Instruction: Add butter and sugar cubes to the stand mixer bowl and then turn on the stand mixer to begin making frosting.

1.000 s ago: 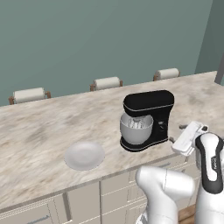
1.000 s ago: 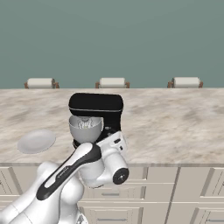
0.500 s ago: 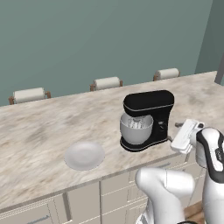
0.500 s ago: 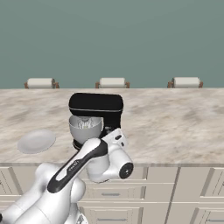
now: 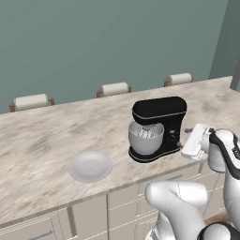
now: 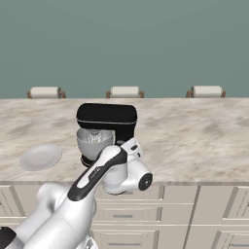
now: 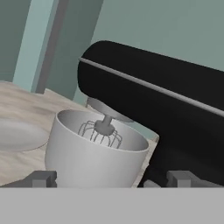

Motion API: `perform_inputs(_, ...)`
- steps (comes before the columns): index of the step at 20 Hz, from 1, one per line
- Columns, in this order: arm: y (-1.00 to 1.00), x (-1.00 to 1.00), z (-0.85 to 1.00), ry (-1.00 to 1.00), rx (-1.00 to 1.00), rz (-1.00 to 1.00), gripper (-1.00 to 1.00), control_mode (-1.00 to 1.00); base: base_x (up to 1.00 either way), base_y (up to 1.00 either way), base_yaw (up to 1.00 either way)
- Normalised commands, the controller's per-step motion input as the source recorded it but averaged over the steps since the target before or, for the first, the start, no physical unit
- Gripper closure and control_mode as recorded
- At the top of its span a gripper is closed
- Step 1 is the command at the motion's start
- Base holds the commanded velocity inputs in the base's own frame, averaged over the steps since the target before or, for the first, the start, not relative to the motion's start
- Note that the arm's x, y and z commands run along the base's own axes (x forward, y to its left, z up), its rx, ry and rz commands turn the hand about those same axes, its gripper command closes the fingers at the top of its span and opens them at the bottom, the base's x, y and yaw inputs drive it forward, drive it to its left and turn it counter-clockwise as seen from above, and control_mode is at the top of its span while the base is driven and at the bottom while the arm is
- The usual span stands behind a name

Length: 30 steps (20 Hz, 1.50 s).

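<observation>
- Since the earlier frames the white arm has shifted a little: in the left base view the hand sits slightly higher and closer to the mixer's column, while the mixer, bowl and plate lie as they did.
- The claw [image 5: 188, 131] hangs just to the right of the stand mixer [image 5: 159, 126], near its column, low over the marble worktop [image 5: 47, 140].
- In the hand view two small dark fingertips [image 7: 41, 178] rise at the bottom, far apart, one under the bowl and one under the mixer's column; the claw is wide and holds nothing.
- The stand mixer bowl [image 7: 94, 151] sits on the mixer's base beneath the head, with the wire whisk [image 7: 101, 132] hanging inside its rim.
- From the right base view the bowl [image 6: 94, 144] is seen at the mixer's left, partly behind the arm.
- A round white plate [image 5: 90, 166] lies flat on the worktop, well apart to the left of the mixer; nothing can be made out on it.
- Three chair backs [image 5: 114, 88] show beyond the far edge of the worktop, against a green wall.
- Butter and sugar cubes cannot be made out.
</observation>
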Motion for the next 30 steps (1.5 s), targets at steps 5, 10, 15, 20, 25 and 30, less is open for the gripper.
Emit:
perform_inputs(5, 0.0, 0.15, -0.15, 0.0, 0.0, 0.0, -1.0, -1.0, 0.0, 0.0, 0.0)
perform_inputs(10, -0.05, 0.13, -0.23, 0.0, 0.0, 0.0, -1.0, -1.0, 0.0, 0.0, 0.0)
perform_inputs(15, -0.07, 0.19, -0.19, 0.0, 0.0, 0.0, -1.0, -1.0, 0.0, 0.0, 0.0)
perform_inputs(20, -0.09, 0.23, -0.15, 0.0, 0.0, 0.0, -1.0, -1.0, 0.0, 0.0, 0.0)
perform_inputs(25, -0.1, 0.23, -0.15, 0.0, 0.0, 0.0, -1.0, -1.0, 0.0, 0.0, 0.0)
perform_inputs(30, -0.03, 0.21, -0.1, 0.0, 0.0, 0.0, -1.0, -1.0, 0.0, 0.0, 0.0)
